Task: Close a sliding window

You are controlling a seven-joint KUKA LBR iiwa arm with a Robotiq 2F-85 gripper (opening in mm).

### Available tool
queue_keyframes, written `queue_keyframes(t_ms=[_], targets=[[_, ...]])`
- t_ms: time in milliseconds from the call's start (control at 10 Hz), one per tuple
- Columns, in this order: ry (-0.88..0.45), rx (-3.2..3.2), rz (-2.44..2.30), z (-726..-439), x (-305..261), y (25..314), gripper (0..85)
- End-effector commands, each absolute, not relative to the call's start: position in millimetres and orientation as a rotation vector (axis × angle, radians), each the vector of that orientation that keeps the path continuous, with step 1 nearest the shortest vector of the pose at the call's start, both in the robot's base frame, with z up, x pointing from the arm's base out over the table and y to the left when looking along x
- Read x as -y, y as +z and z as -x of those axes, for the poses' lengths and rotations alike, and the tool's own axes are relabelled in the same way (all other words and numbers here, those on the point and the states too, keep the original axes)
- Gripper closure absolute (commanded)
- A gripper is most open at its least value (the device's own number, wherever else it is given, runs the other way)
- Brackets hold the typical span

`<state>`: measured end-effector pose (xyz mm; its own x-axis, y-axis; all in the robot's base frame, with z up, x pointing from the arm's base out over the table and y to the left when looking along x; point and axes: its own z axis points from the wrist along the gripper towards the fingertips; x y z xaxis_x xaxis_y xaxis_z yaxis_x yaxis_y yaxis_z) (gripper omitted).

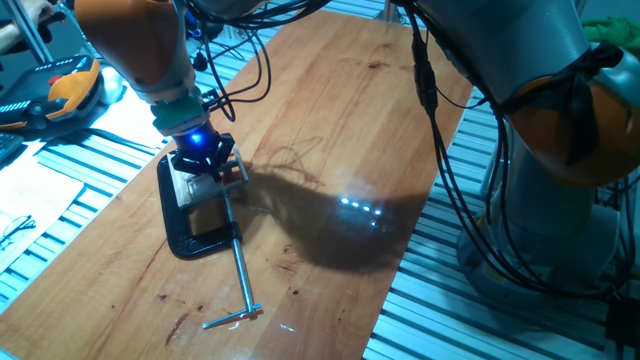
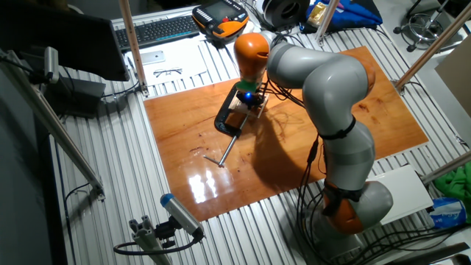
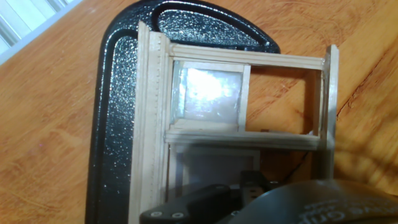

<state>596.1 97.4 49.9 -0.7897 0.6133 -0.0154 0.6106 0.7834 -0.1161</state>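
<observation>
The sliding window [image 3: 242,134] is a small beige wooden frame that lies clamped in a black C-clamp [image 3: 115,124]. In the hand view its upper pale pane [image 3: 208,93] sits at the left of its rail, with a bare gap [image 3: 283,96] to its right. A lower pane [image 3: 211,165] lies below the middle rail. My gripper [image 1: 205,160], with a blue light on it, is right over the window [image 1: 188,187]. A black part of the hand [image 3: 249,196] covers the window's lower edge. The fingers do not show clearly. The other fixed view shows the gripper [image 2: 249,99] on the window [image 2: 252,110].
The clamp's long metal screw [image 1: 240,275] with a cross handle points toward the table's near edge. The wooden tabletop [image 1: 330,110] rests on a slatted metal bench. A teach pendant [image 1: 55,90] and papers lie to the left. Cables hang over the table.
</observation>
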Motion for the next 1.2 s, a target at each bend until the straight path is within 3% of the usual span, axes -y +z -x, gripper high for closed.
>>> queue_keyframes(t_ms=[0,1100], targets=[[0.174,2.946,1.01,-596.3,-97.5,49.1,85.0],[0.178,2.95,1.004,-593.7,-93.0,45.1,85.0]])
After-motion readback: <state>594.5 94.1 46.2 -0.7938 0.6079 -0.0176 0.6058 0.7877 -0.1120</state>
